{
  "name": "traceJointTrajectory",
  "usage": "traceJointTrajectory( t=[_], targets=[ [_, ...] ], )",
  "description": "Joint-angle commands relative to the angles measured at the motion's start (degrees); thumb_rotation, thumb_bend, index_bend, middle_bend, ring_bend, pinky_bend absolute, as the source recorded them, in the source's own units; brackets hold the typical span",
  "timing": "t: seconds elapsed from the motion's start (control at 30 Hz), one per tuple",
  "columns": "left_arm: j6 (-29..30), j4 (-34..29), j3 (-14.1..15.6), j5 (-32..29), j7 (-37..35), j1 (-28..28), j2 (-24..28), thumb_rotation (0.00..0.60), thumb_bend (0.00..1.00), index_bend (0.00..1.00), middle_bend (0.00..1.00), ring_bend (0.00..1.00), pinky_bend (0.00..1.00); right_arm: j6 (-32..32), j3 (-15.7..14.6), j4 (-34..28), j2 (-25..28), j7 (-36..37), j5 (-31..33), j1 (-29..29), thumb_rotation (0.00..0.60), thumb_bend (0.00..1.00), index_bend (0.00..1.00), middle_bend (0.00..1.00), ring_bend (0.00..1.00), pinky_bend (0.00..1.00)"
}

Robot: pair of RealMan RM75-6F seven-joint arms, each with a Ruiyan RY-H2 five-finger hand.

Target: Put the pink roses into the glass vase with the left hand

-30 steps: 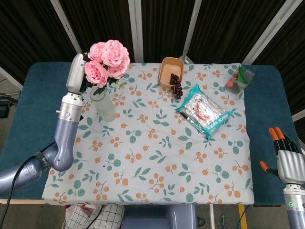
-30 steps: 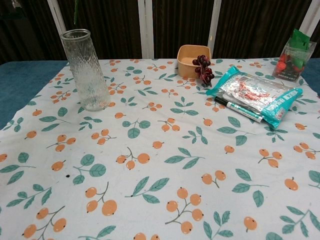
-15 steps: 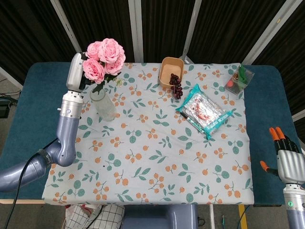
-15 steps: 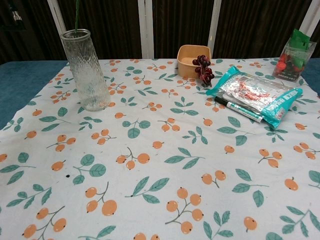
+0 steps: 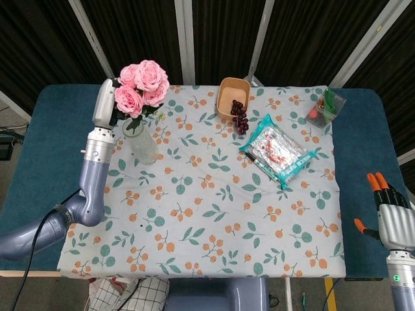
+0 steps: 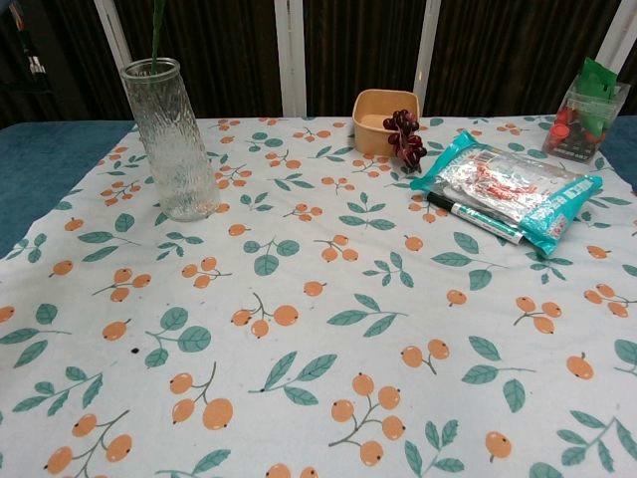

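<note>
In the head view the bunch of pink roses [image 5: 141, 84] stands above the glass vase [image 5: 142, 144] at the table's back left. My left hand [image 5: 111, 103] grips the bunch from the left, its fingers mostly hidden behind the blooms and leaves. The chest view shows the ribbed vase [image 6: 171, 139] upright, with a green stem [image 6: 157, 28] reaching down to its mouth; the blooms are above that view's top edge. My right hand [image 5: 391, 219] hangs off the table's front right corner, fingers spread and holding nothing.
An orange bowl [image 5: 232, 97] with dark grapes [image 5: 240, 118] spilling over its rim stands at the back centre. A snack packet [image 5: 277, 151] with a marker pen [image 6: 476, 220] lies right of centre. A clear box [image 5: 325, 107] of red and green items sits back right.
The roses shifted slightly over the vase and came lower. In the chest view the stem now reaches the vase's mouth. The right hand has not moved.
</note>
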Motion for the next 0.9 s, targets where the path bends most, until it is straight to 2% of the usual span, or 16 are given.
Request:
traceJointTrajectory(
  t=[0.03, 0.37, 0.5, 0.57, 0.63, 0.73, 0.9],
  targets=[
    [-0.7, 0.6, 0.7, 0.3, -1.2, 0.1, -0.2, 0.6, 0.46, 0.51, 0.45, 0.39, 0.44, 0.1, 0.0, 0.0, 0.1, 0.2, -0.1, -0.1, 0.6, 0.25, 0.0, 0.0, 0.09, 0.16],
    [0.0, 3.7, 4.0, 2.9, -4.5, 2.4, -0.5, 0.6, 0.44, 0.51, 0.44, 0.39, 0.44, 0.7, -0.3, -0.6, 0.5, 0.6, -0.6, -0.5, 0.6, 0.25, 0.0, 0.0, 0.09, 0.16],
    [-0.1, 4.5, 4.8, 3.4, -6.9, 3.5, -0.3, 0.6, 0.42, 0.5, 0.41, 0.36, 0.43, 0.8, -0.3, -0.9, 0.7, 0.7, -0.6, -0.6, 0.6, 0.25, 0.0, 0.0, 0.09, 0.16],
    [-0.3, 4.9, 5.2, 3.8, -7.5, 3.9, 0.0, 0.6, 0.4, 0.49, 0.37, 0.3, 0.4, 1.0, -0.3, -1.0, 0.8, 0.9, -0.8, -0.7, 0.6, 0.25, 0.0, 0.0, 0.09, 0.16],
    [-1.2, 5.1, 5.9, 4.0, -7.6, 4.2, 0.5, 0.6, 0.35, 0.44, 0.28, 0.2, 0.33, 1.1, -0.3, -1.1, 0.9, 1.0, -1.0, -0.7, 0.6, 0.25, 0.0, 0.0, 0.09, 0.16],
    [-3.9, 5.0, 7.7, 3.9, -5.1, 4.6, 2.1, 0.6, 0.29, 0.37, 0.19, 0.09, 0.27, 1.0, -0.4, -1.2, 0.9, 1.3, -1.3, -0.7, 0.6, 0.25, 0.0, 0.0, 0.09, 0.16],
    [-6.9, 2.2, 9.7, 3.2, 0.1, 5.0, 5.0, 0.6, 0.25, 0.31, 0.15, 0.02, 0.23, 0.8, -0.5, -1.3, 1.1, 1.4, -1.3, -0.6, 0.6, 0.25, 0.0, 0.0, 0.09, 0.16]
  ],
)
